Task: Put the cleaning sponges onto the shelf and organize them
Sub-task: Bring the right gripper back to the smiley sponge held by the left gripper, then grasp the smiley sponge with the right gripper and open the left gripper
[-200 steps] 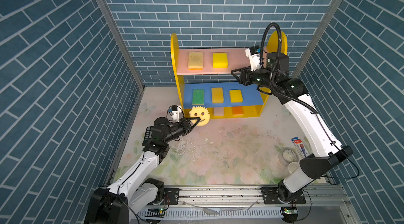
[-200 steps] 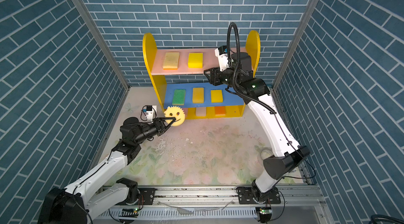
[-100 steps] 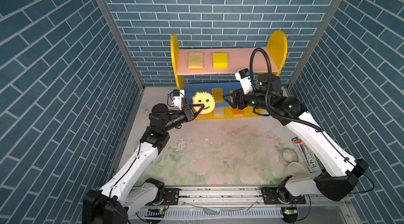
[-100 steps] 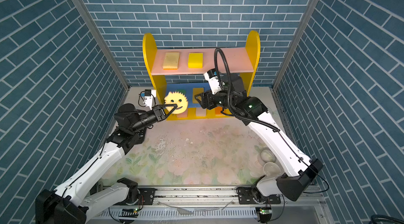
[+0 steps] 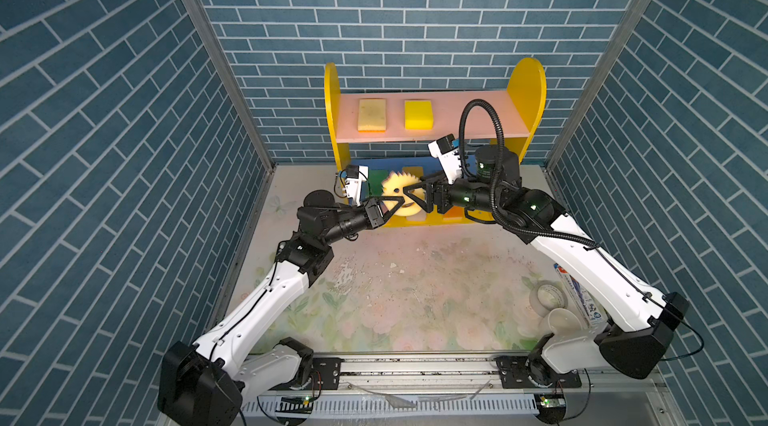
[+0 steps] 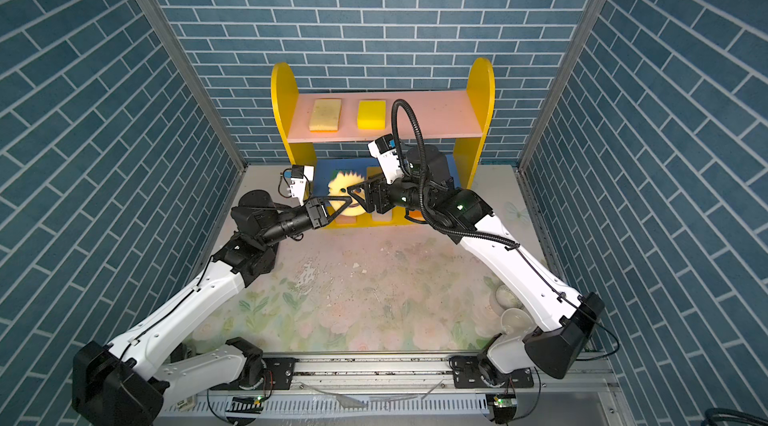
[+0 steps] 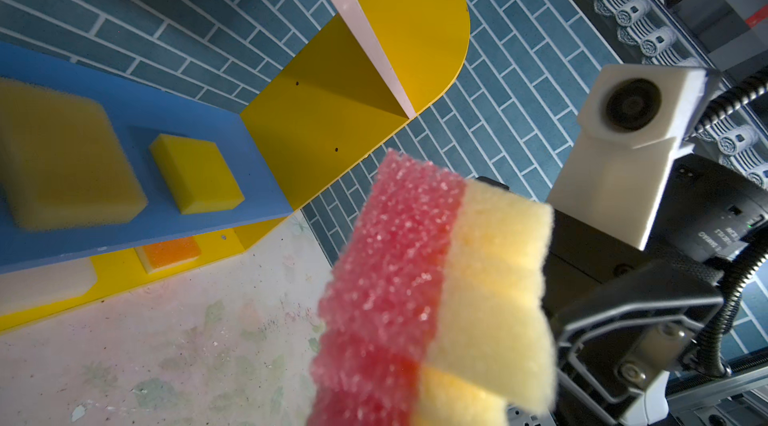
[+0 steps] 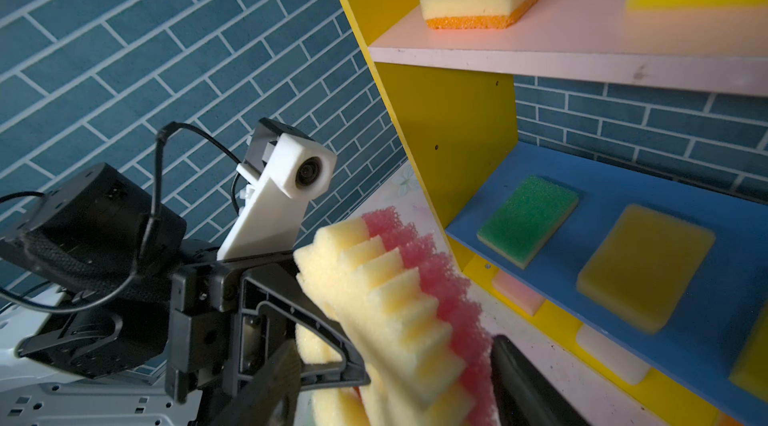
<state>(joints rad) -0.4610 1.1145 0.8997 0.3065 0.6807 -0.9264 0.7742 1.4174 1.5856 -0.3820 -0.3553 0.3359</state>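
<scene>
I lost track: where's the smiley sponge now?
In both top views the smiley sponge hangs before the shelf, left of its middle, held by the left gripper, right gripper opposite.

Open room on the shelf (image 5: 527, 83) runs along the right half of the pink top board (image 5: 446, 112), past 2 pads at its left, a tan sponge (image 5: 372, 114) and a yellow sponge (image 5: 419, 114), though a black cable loop (image 5: 482, 102) arches across that stretch in both top views. The front of the blue middle board (image 8: 598, 191) is blocked by the left gripper (image 5: 395, 208) clamped on the smiley-face sponge (image 5: 401, 191) and the right gripper (image 5: 409, 199), jaws spread either side of it. The floral mat (image 5: 415, 291) before the shelf lies bare, apart from a tape roll (image 5: 547, 297), white cup (image 5: 561, 322) and red-and-white box near the right arm's base.
</scene>
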